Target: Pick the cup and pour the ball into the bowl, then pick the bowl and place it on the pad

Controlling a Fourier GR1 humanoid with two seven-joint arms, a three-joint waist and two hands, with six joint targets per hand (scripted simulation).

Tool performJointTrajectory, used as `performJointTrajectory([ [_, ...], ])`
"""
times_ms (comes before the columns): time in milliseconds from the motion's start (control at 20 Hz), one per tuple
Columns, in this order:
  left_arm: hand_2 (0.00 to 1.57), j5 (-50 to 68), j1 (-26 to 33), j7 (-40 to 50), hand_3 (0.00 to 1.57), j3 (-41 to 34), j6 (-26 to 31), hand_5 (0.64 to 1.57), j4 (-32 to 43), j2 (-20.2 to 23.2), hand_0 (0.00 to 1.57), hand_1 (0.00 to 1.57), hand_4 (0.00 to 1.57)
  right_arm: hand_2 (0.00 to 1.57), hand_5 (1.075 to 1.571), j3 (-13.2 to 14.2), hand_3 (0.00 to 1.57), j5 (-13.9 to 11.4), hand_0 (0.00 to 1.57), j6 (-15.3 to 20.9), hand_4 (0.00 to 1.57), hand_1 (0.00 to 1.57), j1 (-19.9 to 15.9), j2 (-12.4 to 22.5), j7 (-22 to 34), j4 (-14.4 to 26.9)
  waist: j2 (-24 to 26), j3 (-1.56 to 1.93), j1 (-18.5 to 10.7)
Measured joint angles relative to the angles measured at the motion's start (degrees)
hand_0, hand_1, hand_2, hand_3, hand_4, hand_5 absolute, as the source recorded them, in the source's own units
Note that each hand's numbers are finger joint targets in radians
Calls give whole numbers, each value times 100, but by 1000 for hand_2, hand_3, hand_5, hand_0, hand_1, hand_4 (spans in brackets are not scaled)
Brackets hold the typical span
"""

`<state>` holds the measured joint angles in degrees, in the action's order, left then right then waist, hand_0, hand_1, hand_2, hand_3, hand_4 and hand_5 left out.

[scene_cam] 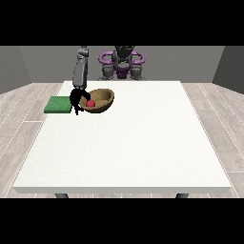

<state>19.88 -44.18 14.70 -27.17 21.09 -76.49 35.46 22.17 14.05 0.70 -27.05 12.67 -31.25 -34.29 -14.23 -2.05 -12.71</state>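
Red ball (90, 103) already in tilted wooden bowl (104, 98), gripped at its rim by black hand (76, 98) at view's left, just beside green pad (58, 105); placing remains.

No text, label, brand, number or sign could be read anywhere in the front view.
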Motion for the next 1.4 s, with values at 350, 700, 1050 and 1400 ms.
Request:
performJointTrajectory([
  [350,0,173,-20,6,0,-113,98,1531,57,91,0,0,1170,1571,1546,-130,1242,-65,1571,468,1001,1571,206,31,-5,-293,-29,40,-137],
  [700,0,164,199,-42,0,-192,213,1539,493,151,0,0,1199,1571,1558,-546,1025,-254,1571,840,1044,1571,156,372,1458,-489,339,197,2],
  [1050,0,-61,622,-504,0,-410,292,1541,1045,352,0,0,1203,1571,1568,-798,679,-676,1571,632,1085,1571,-28,1734,2963,-623,514,191,599],
  [1400,0,-92,1005,-959,0,-596,428,1548,1409,534,0,0,1207,1571,1564,-604,532,-567,1571,21,1099,1571,-260,2590,3652,-611,571,200,909],
])
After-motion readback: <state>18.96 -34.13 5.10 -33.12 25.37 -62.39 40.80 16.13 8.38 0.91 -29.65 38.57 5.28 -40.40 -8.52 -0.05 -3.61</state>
